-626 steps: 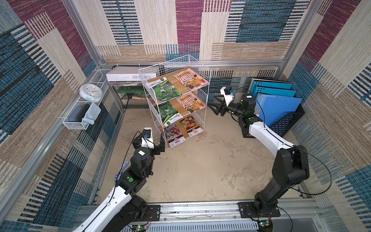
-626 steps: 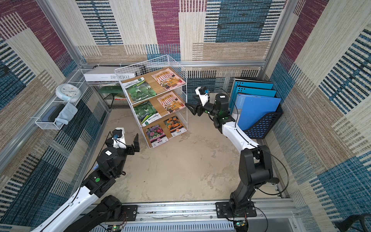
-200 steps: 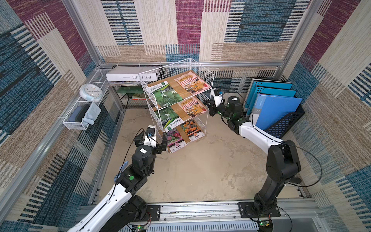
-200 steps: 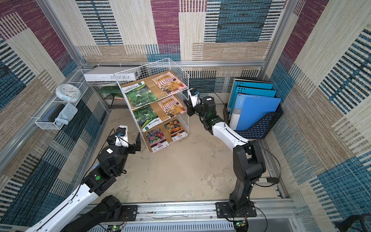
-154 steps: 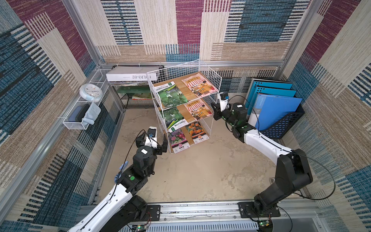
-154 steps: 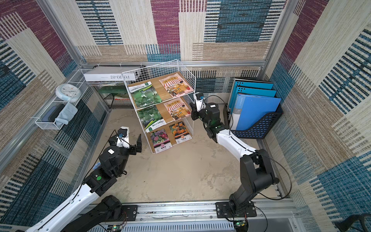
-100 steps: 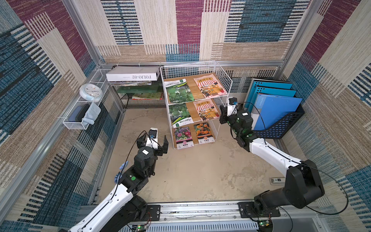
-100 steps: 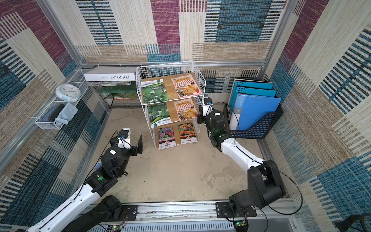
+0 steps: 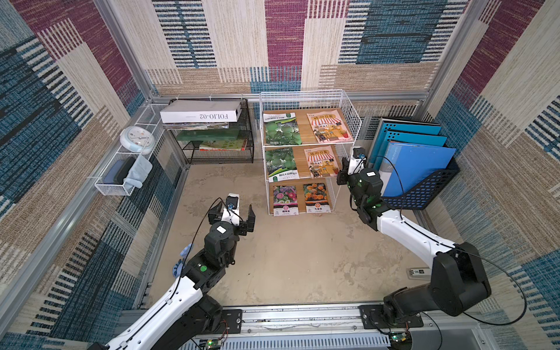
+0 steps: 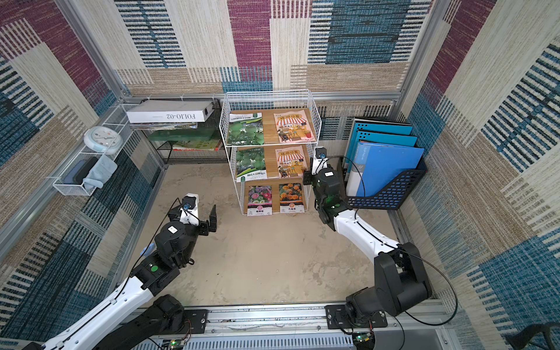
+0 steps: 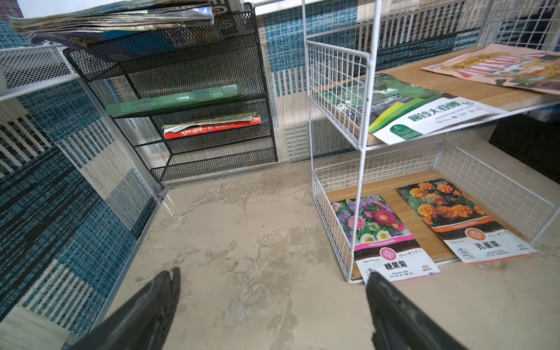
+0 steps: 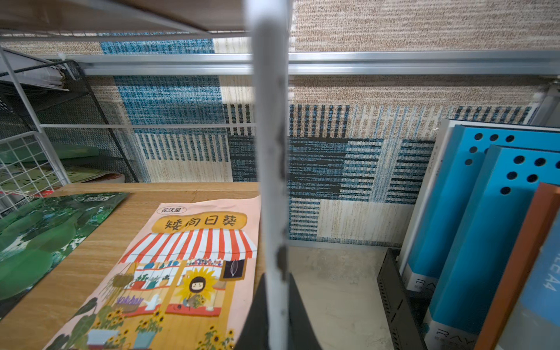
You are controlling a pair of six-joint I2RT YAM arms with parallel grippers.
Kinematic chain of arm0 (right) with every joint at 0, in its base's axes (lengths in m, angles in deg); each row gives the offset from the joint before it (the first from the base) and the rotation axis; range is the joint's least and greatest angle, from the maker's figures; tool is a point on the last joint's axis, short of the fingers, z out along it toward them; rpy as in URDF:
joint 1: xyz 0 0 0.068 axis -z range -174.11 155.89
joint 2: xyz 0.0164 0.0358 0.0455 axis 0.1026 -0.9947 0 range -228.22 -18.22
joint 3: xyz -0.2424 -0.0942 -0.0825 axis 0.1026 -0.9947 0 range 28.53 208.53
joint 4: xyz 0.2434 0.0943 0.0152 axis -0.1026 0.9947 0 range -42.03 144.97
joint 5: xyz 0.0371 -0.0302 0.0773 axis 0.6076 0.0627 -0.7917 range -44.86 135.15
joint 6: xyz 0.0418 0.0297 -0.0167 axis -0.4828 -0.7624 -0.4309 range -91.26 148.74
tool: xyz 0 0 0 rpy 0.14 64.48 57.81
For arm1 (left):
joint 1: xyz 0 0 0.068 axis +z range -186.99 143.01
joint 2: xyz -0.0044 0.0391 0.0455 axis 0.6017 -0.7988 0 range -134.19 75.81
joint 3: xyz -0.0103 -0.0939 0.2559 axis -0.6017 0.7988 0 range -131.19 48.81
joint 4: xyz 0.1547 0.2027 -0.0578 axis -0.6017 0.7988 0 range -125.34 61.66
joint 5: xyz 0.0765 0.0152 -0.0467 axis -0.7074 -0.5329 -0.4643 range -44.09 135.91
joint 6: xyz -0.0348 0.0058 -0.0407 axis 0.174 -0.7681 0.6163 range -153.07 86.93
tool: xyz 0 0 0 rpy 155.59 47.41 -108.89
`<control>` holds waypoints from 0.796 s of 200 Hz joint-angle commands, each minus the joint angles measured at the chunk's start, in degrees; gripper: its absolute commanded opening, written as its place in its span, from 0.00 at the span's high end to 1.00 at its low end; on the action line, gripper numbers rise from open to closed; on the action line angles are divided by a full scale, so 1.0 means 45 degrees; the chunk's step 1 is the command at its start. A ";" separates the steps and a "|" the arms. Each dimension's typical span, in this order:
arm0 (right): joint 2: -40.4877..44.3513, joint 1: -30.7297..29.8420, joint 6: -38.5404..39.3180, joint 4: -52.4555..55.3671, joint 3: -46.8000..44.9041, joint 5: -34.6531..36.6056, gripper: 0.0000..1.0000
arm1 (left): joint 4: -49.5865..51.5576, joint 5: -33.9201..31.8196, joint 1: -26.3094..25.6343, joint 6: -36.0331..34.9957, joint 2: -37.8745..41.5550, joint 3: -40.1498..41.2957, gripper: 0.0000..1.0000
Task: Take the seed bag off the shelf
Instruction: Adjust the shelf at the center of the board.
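Squarely against the back wall, at upper centre of both top views, stands the shelf (image 9: 306,100), with six seed bags lying flat on its three wooden boards, two to a tier; which of them is wanted cannot be told. The right pincer (image 12: 274,312) is clamped on a white upright post at the rack's right side as pictured. It grips level with the middle board, just beside the sunflower seed bag (image 12: 181,257), so that arm looks taken up with shifting and turning the frame. The left pincer (image 9: 232,213), jaws wide apart and empty, hovers over the bare surface (image 9: 288,266) left of centre, near the rack's lower left corner. The likeliest reach is the chrysanthemum seed bag (image 11: 381,239) on the bottom board. In a top view it lies up and to the right of the left pincer, long axis running front to back, printed end jutting over the board's front edge toward the robot, the marigold seed bag (image 11: 454,218) just beside it. The left arm is the nearer free one. Hard to read: the right pincer's jaws hide behind its wrist in the top views, a wire upright crosses the chrysanthemum bag in the left wrist view, the lower bags' rear ends sit under the tiers above, and the sunflower bag is cut off at the bottom of the right wrist frame
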 commanded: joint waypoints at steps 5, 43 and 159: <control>-0.0392 -0.0010 -0.0243 -0.1319 0.0566 0.0443 1.00 | -0.0376 0.0017 -0.0002 0.0019 0.0045 0.0057 0.01; -0.0479 -0.0010 -0.0473 -0.1274 0.0620 0.0484 1.00 | -0.0442 -0.0036 -0.0002 -0.0036 -0.0013 0.0096 0.01; -0.0636 -0.0415 -0.0380 -0.0850 0.0882 0.0522 1.00 | -0.0291 0.0119 -0.0002 0.0066 -0.0072 -0.0080 0.01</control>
